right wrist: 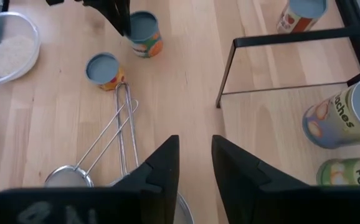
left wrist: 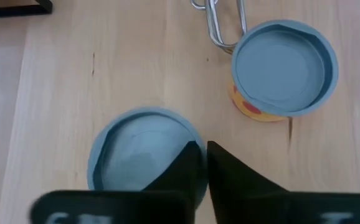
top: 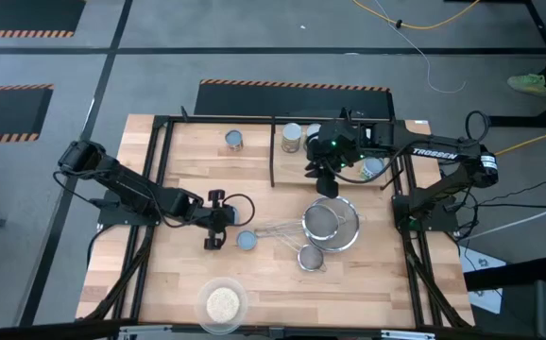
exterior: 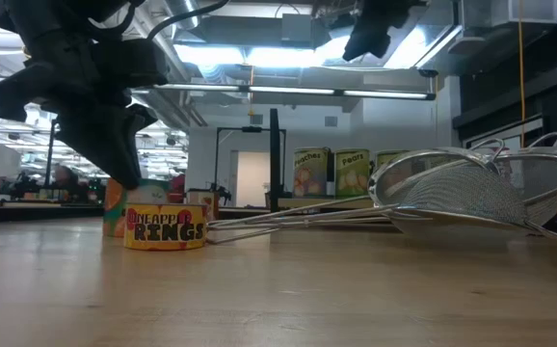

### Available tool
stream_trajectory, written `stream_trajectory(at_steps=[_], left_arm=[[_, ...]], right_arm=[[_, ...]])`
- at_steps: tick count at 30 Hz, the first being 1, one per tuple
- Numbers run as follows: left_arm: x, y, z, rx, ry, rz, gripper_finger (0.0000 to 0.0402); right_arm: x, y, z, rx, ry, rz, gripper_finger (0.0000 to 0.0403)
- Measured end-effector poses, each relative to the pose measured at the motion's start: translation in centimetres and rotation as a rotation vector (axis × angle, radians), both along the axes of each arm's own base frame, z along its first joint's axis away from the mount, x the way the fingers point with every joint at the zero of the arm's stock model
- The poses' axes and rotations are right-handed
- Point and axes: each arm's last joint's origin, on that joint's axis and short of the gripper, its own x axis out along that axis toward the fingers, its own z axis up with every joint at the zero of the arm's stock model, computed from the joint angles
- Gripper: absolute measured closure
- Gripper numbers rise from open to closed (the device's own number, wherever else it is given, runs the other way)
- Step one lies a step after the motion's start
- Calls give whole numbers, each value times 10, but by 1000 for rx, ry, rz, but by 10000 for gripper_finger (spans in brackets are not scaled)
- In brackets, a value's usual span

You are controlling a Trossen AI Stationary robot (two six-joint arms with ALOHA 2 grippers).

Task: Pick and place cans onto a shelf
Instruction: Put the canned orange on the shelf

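My left gripper [top: 220, 221] hangs shut over a short can with a silver-blue top [left wrist: 139, 158], fingertips at its rim; the can also shows in the right wrist view [right wrist: 144, 32]. A second short can, labelled pineapple rings [exterior: 165, 226], stands just right of it [top: 246, 240]. My right gripper [right wrist: 195, 165] is open and empty above the table by the shelf's near left corner [top: 275, 181]. The shelf [top: 349, 146] holds taller cans [right wrist: 342, 118] [right wrist: 349, 171] and a short one [top: 372, 168]. One more can [top: 235, 140] stands on the table left of the shelf. My left gripper points down with its shut fingertips [left wrist: 192, 155] over the edge of the can's top [left wrist: 186, 134]. I cannot tell whether they touch the can. The can stands upright on the table.
Three wire mesh strainers [top: 332, 222] [top: 311, 256] lie right of the pineapple can, their handles [left wrist: 220, 25] reaching to it. A clear dish of grains [top: 223, 304] sits at the table's near edge. Black frame rails [top: 160, 170] run along the table's sides.
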Motion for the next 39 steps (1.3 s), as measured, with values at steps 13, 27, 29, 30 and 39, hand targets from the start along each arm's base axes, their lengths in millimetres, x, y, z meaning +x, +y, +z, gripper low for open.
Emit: stream_trajectory(at_steps=[13,27,29,30,39], left_arm=[[0,-2,13,-43,-38,-72,396],[24,-12,73,-72,-226,-392,396],[27,-11,79,-65,-247,-404,396],[29,-10,82,-64,-257,-409,396],[35,2,88,-57,-299,-413,396]], right_arm=[[7,0,6,-105,-105,140,304],[43,29,3,-177,-322,452,304],[49,34,-3,-194,-324,488,304],[52,36,-5,-198,-325,499,304],[78,49,-35,-101,-311,609,304]])
